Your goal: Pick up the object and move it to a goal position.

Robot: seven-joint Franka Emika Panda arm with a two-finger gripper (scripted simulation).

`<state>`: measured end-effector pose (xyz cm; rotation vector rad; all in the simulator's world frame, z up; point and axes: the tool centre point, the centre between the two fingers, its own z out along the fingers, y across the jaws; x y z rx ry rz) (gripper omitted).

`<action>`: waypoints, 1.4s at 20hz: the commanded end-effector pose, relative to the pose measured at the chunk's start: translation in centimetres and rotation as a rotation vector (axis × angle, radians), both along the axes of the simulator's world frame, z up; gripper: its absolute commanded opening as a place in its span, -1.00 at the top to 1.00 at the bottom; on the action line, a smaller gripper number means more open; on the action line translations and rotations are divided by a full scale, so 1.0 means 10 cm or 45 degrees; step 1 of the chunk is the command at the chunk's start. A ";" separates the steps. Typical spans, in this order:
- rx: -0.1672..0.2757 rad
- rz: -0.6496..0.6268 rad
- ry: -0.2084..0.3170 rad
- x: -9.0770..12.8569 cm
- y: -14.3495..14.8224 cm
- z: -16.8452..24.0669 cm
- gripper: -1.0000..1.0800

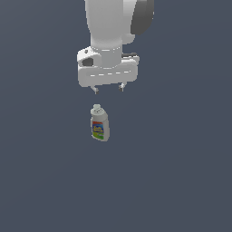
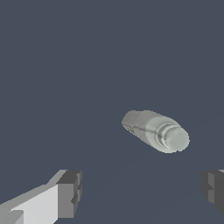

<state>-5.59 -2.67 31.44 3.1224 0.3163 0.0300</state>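
Observation:
The object, a small grey-white bottle (image 1: 99,123) with a round screw cap and a blue, orange, yellow and green label, is on the dark grey floor in the middle of the exterior view. My gripper (image 1: 108,88) hangs above it and a little toward the exterior view's right, open and empty, fingertips pointing down. In the wrist view the bottle (image 2: 154,130) shows from its cap end, clear of both fingers (image 2: 69,192), which stand wide apart with nothing between them.
The white arm (image 1: 113,27) comes down from the top of the exterior view. The dark grey floor (image 1: 181,181) spreads around the bottle, with nothing else on it in view.

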 end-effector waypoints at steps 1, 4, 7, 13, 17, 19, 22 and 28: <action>-0.001 0.063 0.001 0.02 -0.03 -0.02 -0.92; -0.003 0.150 0.003 0.04 -0.07 -0.04 -0.92; -0.004 0.238 0.005 0.07 -0.11 -0.06 -0.92; -0.006 0.414 0.009 0.11 -0.19 -0.11 -0.92; -0.008 0.532 0.011 0.14 -0.24 -0.14 -0.92; -0.008 0.590 0.012 0.16 -0.27 -0.16 -0.92; -0.009 0.678 0.014 0.18 -0.31 -0.18 -0.92; -0.010 0.854 0.017 0.22 -0.40 -0.23 -0.92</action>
